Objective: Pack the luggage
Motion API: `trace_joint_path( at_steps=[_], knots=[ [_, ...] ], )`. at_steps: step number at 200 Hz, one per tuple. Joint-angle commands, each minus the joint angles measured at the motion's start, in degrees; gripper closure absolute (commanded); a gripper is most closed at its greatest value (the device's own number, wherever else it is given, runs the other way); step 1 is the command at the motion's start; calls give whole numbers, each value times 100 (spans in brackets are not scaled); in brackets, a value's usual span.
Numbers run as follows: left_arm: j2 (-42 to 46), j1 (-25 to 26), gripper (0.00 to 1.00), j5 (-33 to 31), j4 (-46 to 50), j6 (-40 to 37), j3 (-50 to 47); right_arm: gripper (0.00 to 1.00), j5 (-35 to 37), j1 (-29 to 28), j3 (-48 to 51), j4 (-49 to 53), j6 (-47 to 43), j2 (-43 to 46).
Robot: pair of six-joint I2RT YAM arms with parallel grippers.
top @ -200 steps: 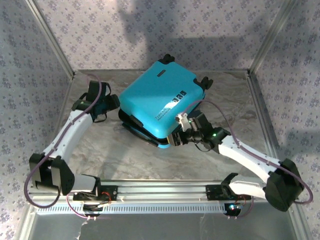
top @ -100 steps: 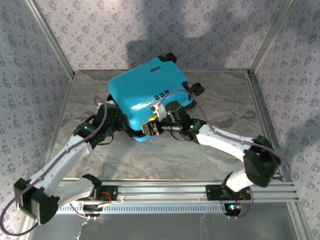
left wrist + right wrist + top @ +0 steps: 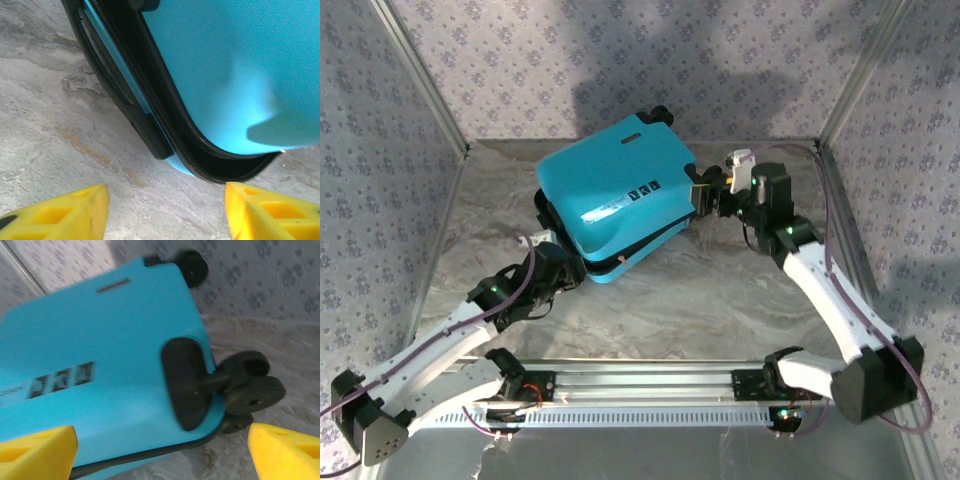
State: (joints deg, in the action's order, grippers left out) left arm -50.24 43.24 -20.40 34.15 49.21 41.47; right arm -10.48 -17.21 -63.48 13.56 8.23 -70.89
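Luggage [image 3: 615, 195] on marbled table [image 3: 720, 290]

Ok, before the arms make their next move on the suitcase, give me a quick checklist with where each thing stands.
1. Suitcase fully shut: not ok, a black gap shows along the seam at its near corner.
2. Left gripper open and empty: ok, just short of that corner.
3. Right gripper open and empty: ok, facing the wheels.
4. Suitcase wholly on the table: ok.
5. Everything packed inside: cannot tell, the inside is hidden.
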Motion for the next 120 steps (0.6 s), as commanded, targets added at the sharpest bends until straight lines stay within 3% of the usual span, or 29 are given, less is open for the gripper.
trace_joint_path(
  at_steps=[1,22,42,83,101,120],
  knots=[
    [-237,-65,32,-511,8,-103,418,9,-791,239,-1061,524,-513,-814],
    [-423,-574,31,-91,79,-442,836,9,-1349,457,-2418,1127,-881,-1937],
    [-528,-988,31,-85,140,-681,1082,7,-1807,618,-3536,1509,-969,-2858],
    [-882,-2192,39,882,-153,-946,1151,0,-2014,657,-5961,2960,-1307,-4705],
    [-1053,-2447,44,1008,-284,-1025,1146,2,-2180,643,-6584,3301,-1333,-5212],
    [-1248,-2725,46,1387,-583,-1045,1040,5,-2259,559,-6614,3351,-1368,-5372]
  ],
)
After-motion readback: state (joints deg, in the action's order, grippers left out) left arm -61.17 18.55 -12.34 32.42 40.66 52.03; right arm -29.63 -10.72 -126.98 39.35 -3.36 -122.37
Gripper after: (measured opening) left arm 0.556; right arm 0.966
